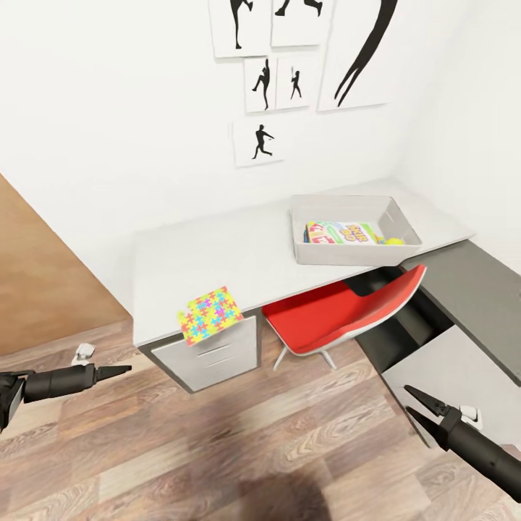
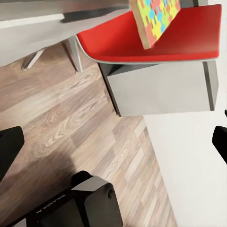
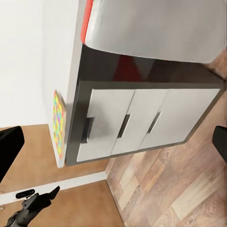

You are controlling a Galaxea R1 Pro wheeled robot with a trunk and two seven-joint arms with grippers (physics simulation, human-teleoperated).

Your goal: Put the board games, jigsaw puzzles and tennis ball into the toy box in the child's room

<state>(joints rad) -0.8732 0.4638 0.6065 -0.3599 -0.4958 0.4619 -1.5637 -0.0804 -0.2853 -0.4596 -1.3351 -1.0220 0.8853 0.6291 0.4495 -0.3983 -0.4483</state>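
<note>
You face the long grey table (image 1: 217,253) in the child's room, its top running along the white wall to a corner where a darker counter (image 1: 470,289) takes over, and both of your arms hang low over the wood floor (image 1: 239,449), a carrying posture that suggests you are between pickups rather than mid-reach. A red chair (image 1: 340,311) is tucked under the table's open span, which leaves the drawer unit (image 1: 217,354) as the clearest place to stand. The grey toy box (image 1: 354,253) sits toward the far right of the tabletop, well apart from the one toy outside it here: a bright jigsaw puzzle (image 1: 210,315) lying flat at the near left edge, one corner overhanging the drawers, likely the easiest grip. Inside the box a colourful board game (image 1: 344,233) lies flat with what looks like the yellow-green tennis ball (image 1: 394,240) beside it; the box wall cuts off whatever else rests beneath, so you cannot count its contents. Your left gripper (image 1: 119,372) has its fingers wide apart and carries nothing; your right gripper (image 1: 420,407) has its fingers parted and is likewise empty. The bed and its games lie outside the shot. The silhouette prints (image 1: 260,83) on the wall are cropped at the top.
</note>
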